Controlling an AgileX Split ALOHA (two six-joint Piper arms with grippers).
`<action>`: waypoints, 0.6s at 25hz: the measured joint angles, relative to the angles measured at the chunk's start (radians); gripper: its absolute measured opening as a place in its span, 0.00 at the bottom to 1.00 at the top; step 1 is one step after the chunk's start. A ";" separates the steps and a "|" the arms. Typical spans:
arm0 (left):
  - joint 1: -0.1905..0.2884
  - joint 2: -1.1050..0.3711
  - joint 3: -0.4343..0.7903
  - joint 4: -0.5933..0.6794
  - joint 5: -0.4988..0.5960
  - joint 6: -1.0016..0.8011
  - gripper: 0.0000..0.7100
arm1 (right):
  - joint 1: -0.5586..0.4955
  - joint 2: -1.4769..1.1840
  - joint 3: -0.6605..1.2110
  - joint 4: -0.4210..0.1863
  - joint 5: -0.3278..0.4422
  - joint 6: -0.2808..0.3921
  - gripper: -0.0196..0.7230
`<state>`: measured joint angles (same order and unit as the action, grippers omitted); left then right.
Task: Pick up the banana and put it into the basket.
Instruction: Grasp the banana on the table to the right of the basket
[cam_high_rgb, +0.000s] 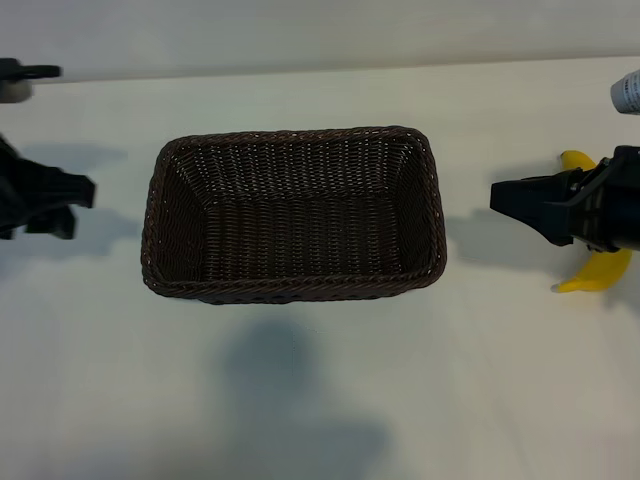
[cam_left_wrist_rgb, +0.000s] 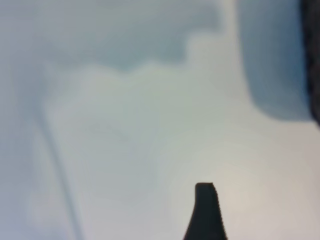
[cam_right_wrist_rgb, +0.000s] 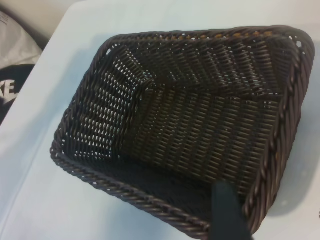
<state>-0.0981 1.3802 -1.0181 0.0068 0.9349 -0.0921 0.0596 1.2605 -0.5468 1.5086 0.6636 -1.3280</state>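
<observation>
White tabletop (cam_high_rgb: 320, 400) carries the basket (cam_high_rgb: 293, 212), its inside bare, so nothing is delivered. The banana (cam_high_rgb: 598, 270) lies on the table under the right gripper (cam_high_rgb: 500, 197), behind its fingertips, which stand apart and hold nothing. The left gripper (cam_high_rgb: 85, 190), open, hangs beyond the basket's left end. Pickup and placement remain.

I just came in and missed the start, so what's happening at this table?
Two robot arms sit at either side of a white table with an empty dark wicker basket in the middle. The banana lies on the table at the right edge, mostly hidden under the right gripper, which hangs above it pointing toward the basket and grips nothing. The left gripper is open at the left edge, also holding nothing. The banana is not yet in the basket.
</observation>
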 joint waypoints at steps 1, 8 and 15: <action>0.000 -0.022 0.000 0.019 0.012 -0.011 0.82 | 0.000 0.000 0.000 0.000 0.000 -0.001 0.63; 0.000 -0.134 0.119 0.047 0.025 -0.027 0.82 | 0.000 0.000 0.000 0.000 0.000 0.000 0.63; 0.000 -0.269 0.300 0.015 0.017 -0.035 0.82 | 0.000 0.000 0.000 0.000 0.000 0.000 0.63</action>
<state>-0.0981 1.1117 -0.7183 0.0222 0.9520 -0.1276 0.0596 1.2605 -0.5468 1.5086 0.6636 -1.3281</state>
